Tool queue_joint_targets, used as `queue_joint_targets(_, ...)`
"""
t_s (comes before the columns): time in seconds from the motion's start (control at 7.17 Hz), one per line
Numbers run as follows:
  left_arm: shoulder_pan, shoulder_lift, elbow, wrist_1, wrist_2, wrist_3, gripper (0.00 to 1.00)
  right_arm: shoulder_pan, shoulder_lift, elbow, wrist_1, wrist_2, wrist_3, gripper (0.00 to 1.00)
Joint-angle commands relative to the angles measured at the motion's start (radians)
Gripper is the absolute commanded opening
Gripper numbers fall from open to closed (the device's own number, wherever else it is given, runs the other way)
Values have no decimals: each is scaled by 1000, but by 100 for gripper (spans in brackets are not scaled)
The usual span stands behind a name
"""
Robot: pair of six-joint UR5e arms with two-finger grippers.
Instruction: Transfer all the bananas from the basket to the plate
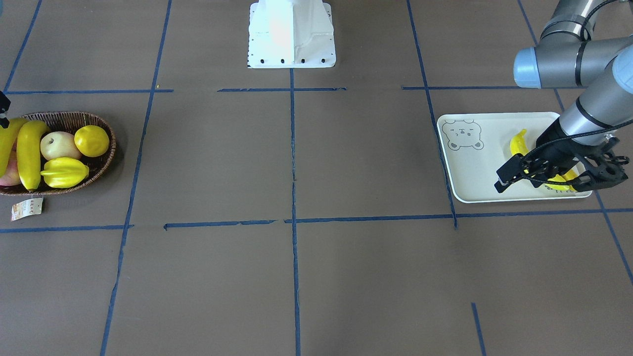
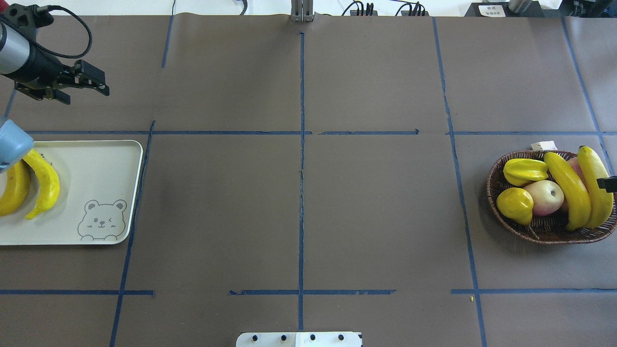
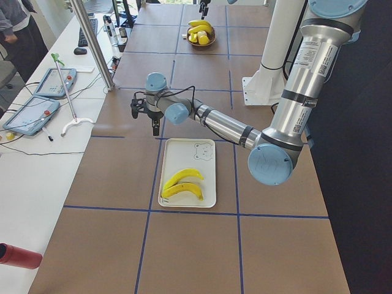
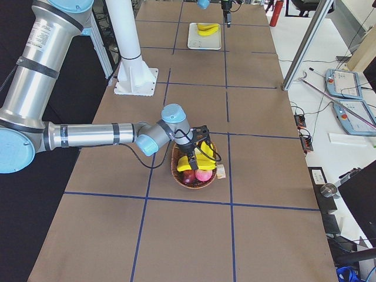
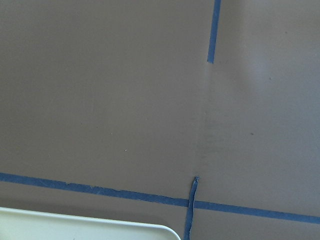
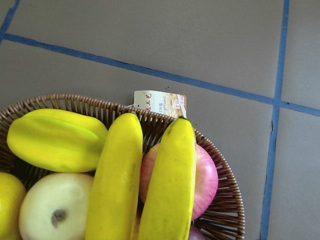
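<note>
Four bananas [image 2: 46,185] in all: two on the single plate [image 2: 96,168], two in the single basket [image 2: 549,232]. The basket also holds one starfruit [image 2: 524,171], one lemon [image 2: 515,205] and two apples [image 2: 544,196].

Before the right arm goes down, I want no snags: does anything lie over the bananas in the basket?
Nothing visible does. The two bananas lie on top in the basket, over a pink apple, with the starfruit beside them.

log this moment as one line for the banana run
plate: two bananas | wicker basket: two more bananas | left gripper: open, empty, beside plate | right gripper: open, empty, over basket
</note>
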Motion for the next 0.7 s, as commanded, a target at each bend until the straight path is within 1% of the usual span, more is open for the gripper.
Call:
queue_joint_targets(0.0,0,0,-1,-1,0,0,100,-9,-5,-42,3,-4,4,94)
queue_joint_targets(0.28,2,0,-3,-1,-2,0,100,-33,3,-73,3,-4,4,91)
queue_joint_targets(0.56,2,0,-3,-1,-2,0,100,-49,21,-74,3,-1,6,91)
